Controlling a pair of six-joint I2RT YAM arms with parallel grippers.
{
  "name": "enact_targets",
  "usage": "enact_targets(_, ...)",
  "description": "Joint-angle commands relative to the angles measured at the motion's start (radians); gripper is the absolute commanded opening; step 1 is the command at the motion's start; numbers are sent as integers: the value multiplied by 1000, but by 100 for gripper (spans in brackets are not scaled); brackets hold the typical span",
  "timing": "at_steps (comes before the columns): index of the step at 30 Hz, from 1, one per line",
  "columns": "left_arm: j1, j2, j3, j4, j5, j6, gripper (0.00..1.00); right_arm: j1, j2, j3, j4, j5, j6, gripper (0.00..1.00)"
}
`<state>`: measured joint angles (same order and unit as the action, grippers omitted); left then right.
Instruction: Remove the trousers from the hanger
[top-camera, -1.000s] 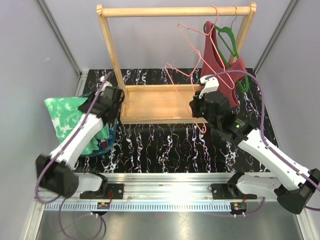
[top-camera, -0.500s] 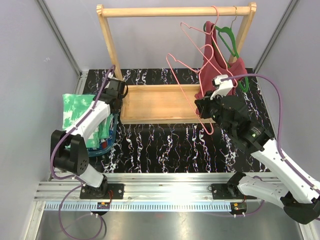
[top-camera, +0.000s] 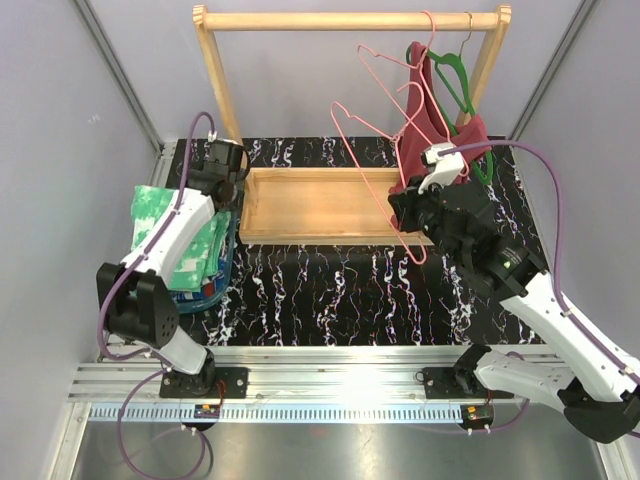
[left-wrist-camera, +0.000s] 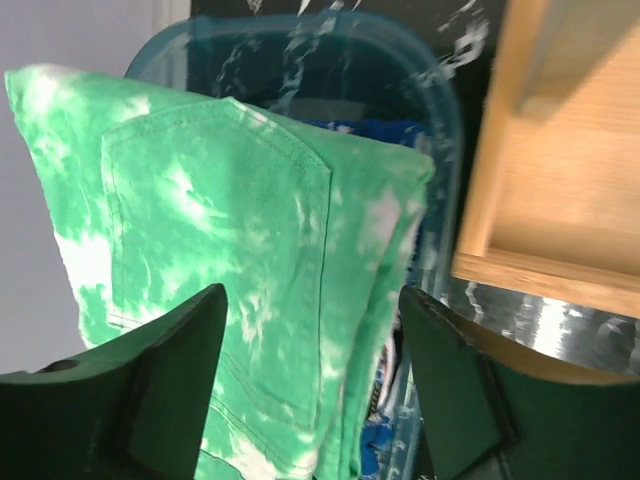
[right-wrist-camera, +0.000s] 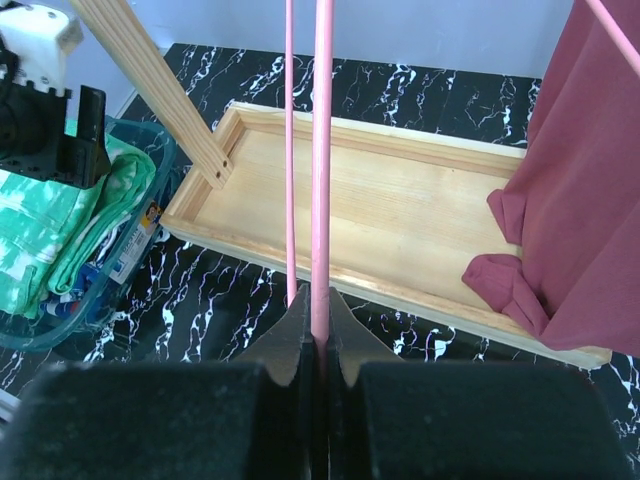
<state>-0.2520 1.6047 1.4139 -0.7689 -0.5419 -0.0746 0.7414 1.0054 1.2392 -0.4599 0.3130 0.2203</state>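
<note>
The mottled green-and-white trousers (top-camera: 165, 225) (left-wrist-camera: 230, 260) lie folded on top of a blue bin (top-camera: 200, 300) at the left. Blue patched trousers (left-wrist-camera: 385, 440) show under them inside the bin. My left gripper (top-camera: 222, 178) (left-wrist-camera: 310, 330) hovers over the green pair, open, with nothing between its fingers (left-wrist-camera: 150, 380). The bare pink wire hanger (top-camera: 375, 150) (right-wrist-camera: 320, 150) is held clear of the rack's top rod (top-camera: 340, 20). My right gripper (top-camera: 405, 215) (right-wrist-camera: 320, 300) is shut on its lower wire, above the front edge of the wooden tray.
The wooden rack's tray base (top-camera: 320, 205) (right-wrist-camera: 400, 210) sits mid-table between the arms. A maroon tank top (top-camera: 440, 130) (right-wrist-camera: 590, 200) on a green hanger (top-camera: 455, 80) hangs at the rack's right end, close behind the right gripper. Grey walls enclose both sides.
My left gripper has opened and let go of the green trousers, which have settled on the bin. The left arm has drawn back towards the rack post. The right gripper rose a little with the hanger.
</note>
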Motion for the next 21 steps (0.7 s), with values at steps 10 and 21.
enact_targets(10,95,-358,-124,113,157,-230,80,-7,50,126,56,-8,-62,0)
enact_targets(21,321,-203,-423,388,367,-628,99,-7,180,359,14,26,-213,0)
